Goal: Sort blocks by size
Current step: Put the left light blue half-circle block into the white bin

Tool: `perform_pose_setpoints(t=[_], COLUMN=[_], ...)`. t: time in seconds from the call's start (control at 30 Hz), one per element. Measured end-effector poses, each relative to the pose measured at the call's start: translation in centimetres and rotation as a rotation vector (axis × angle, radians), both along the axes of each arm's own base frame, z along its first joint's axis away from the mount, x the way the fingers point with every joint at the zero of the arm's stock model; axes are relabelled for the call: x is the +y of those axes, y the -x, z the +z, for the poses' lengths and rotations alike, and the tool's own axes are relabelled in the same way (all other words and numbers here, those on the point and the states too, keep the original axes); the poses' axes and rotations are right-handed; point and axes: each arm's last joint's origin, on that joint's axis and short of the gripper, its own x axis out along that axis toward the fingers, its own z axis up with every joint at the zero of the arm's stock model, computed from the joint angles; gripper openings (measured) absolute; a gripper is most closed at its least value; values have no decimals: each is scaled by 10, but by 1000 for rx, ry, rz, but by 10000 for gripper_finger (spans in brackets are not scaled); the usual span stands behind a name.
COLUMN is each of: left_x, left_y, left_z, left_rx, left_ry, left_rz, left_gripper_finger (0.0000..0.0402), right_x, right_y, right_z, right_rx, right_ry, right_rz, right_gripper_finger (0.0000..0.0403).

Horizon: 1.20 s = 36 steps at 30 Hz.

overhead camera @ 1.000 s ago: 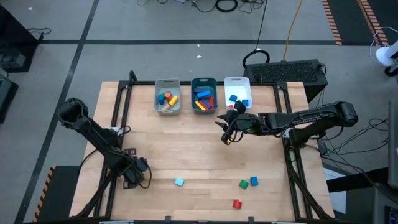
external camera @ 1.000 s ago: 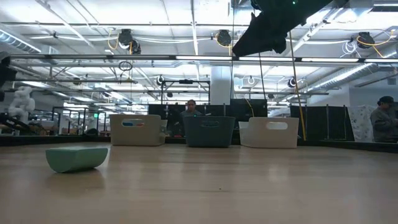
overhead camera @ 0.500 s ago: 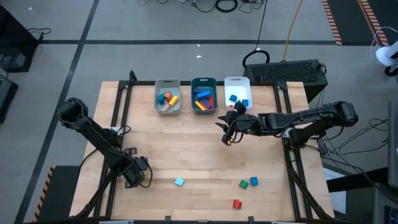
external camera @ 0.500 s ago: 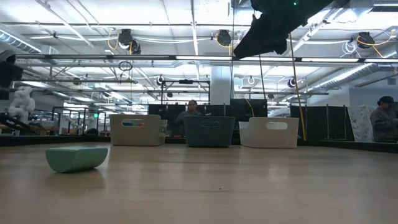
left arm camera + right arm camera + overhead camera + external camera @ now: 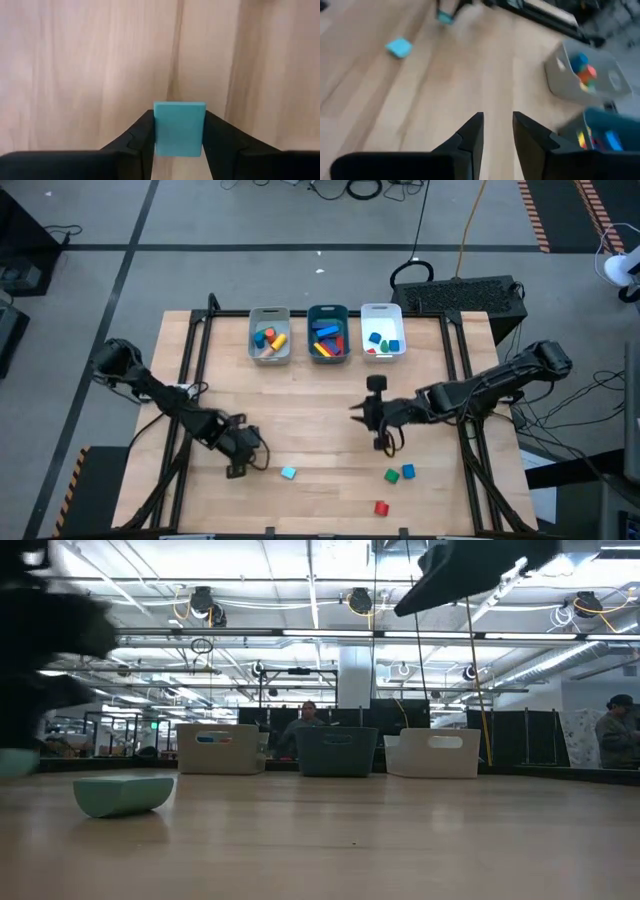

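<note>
Inspecting the left gripper (image 5: 179,120) first, we find its jaws closed on a cyan block, with one dark finger (image 5: 141,136) on either side of it. In the wrist view the block fills the gap between the fingers. In the high view another cyan block lies on the table (image 5: 310,410) just ahead of the fingertips. The fingers touch the held block. In the low view the other block rests flat on the wood, while the held one is lifted.

On the right gripper (image 5: 498,131) we find the jaws parted by a narrow gap, with nothing between them and bare wood beneath. This gripper hangs over the middle of the table. The cyan block on the table lies well ahead of these jaws and off to one side.

Three more blocks lie beyond the right gripper, toward the table's near edge. The green block (image 5: 391,475) and the blue block (image 5: 408,471) sit just beside each other. The red block (image 5: 380,507) sits a little farther out, apart from that pair.

Three trays stand in a row along the far edge, well apart from both sets of jaws. The grey tray (image 5: 270,357) is the nearest of the three to the left gripper, and it holds orange, blue and yellow pieces. The teal tray (image 5: 327,309) stands in the middle and holds blue, red and yellow pieces. The white tray (image 5: 381,309) is the nearest to the right gripper, and it holds green, blue and red pieces.
</note>
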Motion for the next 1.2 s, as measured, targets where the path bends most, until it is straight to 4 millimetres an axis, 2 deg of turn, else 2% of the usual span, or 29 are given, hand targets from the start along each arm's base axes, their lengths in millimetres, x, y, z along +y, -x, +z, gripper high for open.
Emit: perform_pose_setpoints(t=[0.1, 0.27, 0.43, 0.57, 0.77, 1.0, 1.2], left_x=[11, 32, 49, 56, 62, 69, 73], left_y=[-18, -45, -65, -83, -115, -146, -168], left_z=[4, 13, 20, 15, -4, -17, -14], left_rx=[-110, -288, -436, -545, -600, -588, -652], left_ry=[21, 71, 129, 133, 212, 199, 255], left_rz=[-13, -15, -45, -115, -190, -233, -265], left_gripper_finger=[131, 131, 131, 131, 131, 131, 131], right_x=[12, 25, 33, 37, 36, 39, 40], right_y=[-7, -25, -46, -60, -68, -70, -73], right_z=[-7, -34, -56, -65, -77, -90, -110], right_rx=[2, 41, -3, -90, -101, -62, 0], right_ry=[54, 171, 262, 276, 345, 313, 346], right_rz=[115, 244, 298, 303, 328, 356, 375], right_gripper_finger=[86, 86, 86, 89, 142, 219, 232])
